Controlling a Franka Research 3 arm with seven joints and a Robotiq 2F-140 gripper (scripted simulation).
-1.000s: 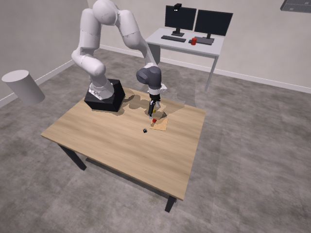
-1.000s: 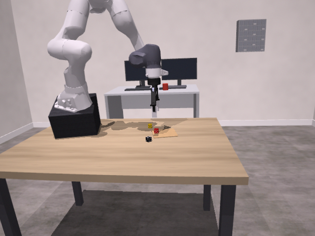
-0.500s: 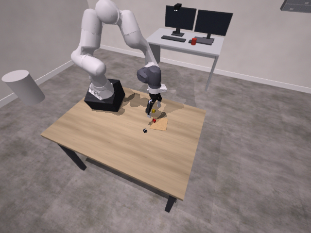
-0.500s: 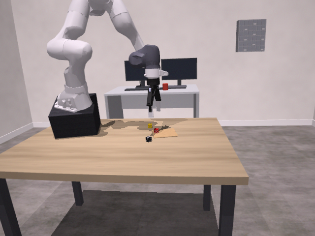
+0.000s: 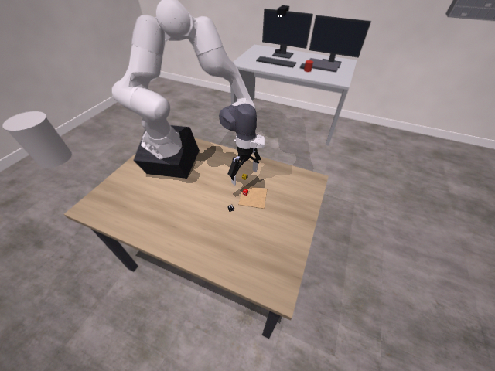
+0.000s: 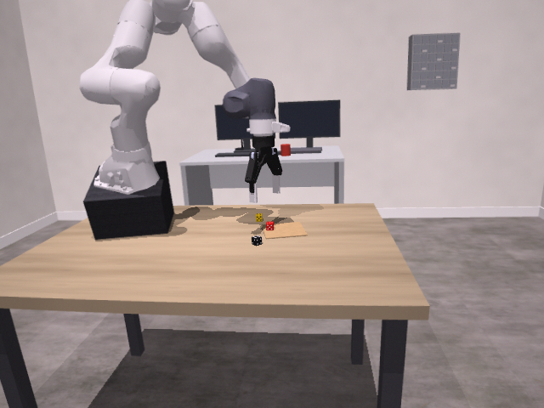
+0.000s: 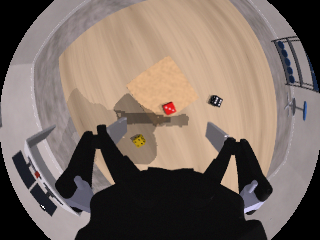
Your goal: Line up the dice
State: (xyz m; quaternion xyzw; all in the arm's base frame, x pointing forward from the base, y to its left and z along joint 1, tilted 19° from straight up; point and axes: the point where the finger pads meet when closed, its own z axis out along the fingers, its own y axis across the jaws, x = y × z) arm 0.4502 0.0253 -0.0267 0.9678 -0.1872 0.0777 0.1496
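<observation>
A tan mat (image 5: 253, 198) (image 6: 286, 229) (image 7: 163, 84) lies flat on the wooden table. A red die (image 5: 244, 192) (image 6: 269, 225) (image 7: 170, 108) sits on the mat's corner nearest the robot's base. A yellow die (image 5: 244, 176) (image 6: 259, 217) (image 7: 139, 140) lies on the bare table on the base side of the mat. A black die (image 5: 230, 208) (image 6: 256, 240) (image 7: 215, 100) lies on the table just off the mat's edge. My gripper (image 5: 242, 172) (image 6: 263, 191) (image 7: 167, 127) is open and empty. It hangs well above the table, roughly over the yellow and red dice.
The robot's black base block (image 5: 168, 151) (image 6: 127, 202) stands at the table's back left. A desk with monitors and a red cup (image 5: 308, 66) stands behind the table. A grey cylinder (image 5: 36, 138) floats off to the left.
</observation>
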